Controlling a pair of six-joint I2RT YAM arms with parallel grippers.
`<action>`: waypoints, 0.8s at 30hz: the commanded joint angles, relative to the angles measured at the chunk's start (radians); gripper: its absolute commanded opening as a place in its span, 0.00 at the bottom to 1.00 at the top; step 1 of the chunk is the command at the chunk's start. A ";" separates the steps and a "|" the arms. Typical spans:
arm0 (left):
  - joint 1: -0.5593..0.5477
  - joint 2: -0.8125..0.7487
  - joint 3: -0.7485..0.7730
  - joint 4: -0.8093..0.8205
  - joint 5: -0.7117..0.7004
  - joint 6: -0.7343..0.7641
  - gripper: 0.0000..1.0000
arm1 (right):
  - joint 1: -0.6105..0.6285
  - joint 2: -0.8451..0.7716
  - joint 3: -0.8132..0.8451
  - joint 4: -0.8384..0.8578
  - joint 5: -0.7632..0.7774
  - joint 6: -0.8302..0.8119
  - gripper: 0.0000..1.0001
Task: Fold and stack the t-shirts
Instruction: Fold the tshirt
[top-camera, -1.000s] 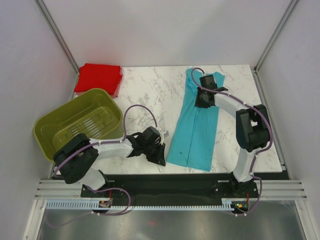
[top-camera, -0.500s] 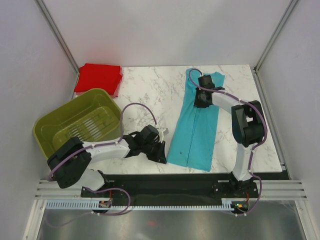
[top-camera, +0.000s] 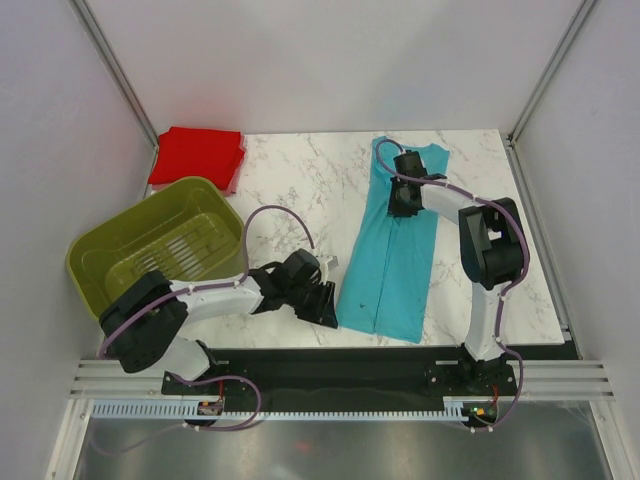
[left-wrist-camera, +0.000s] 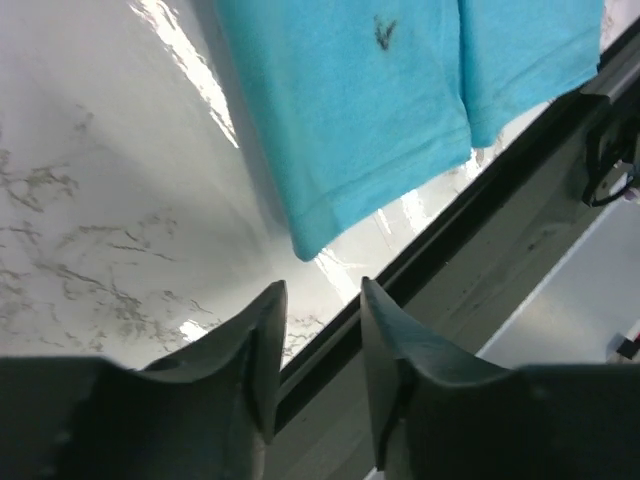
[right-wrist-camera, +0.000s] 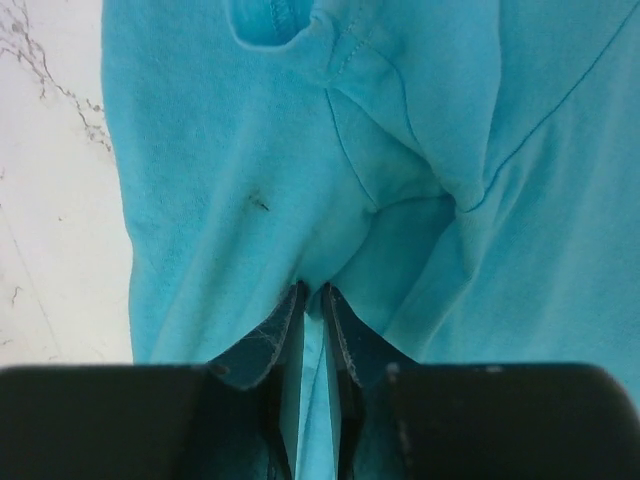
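On t-shirt (right-wrist-camera: 200, 180), right claw (right-wrist-camera: 313, 293) (narrow pinch)

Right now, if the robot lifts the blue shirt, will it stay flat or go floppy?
Probably floppy: the turquoise shirt bunches into soft folds where the right tool pinches it. Lifted there, the rest would likely droop. It looks thin, so probably light.
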 joint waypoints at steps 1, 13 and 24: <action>0.002 0.004 0.039 0.025 -0.085 -0.106 0.48 | -0.005 0.018 0.035 -0.007 0.025 0.012 0.19; 0.002 0.106 0.066 0.023 -0.090 -0.106 0.48 | -0.004 -0.007 0.083 -0.075 0.058 0.012 0.00; 0.002 0.082 0.066 0.023 -0.093 -0.105 0.48 | -0.004 -0.013 0.084 -0.085 0.055 0.005 0.04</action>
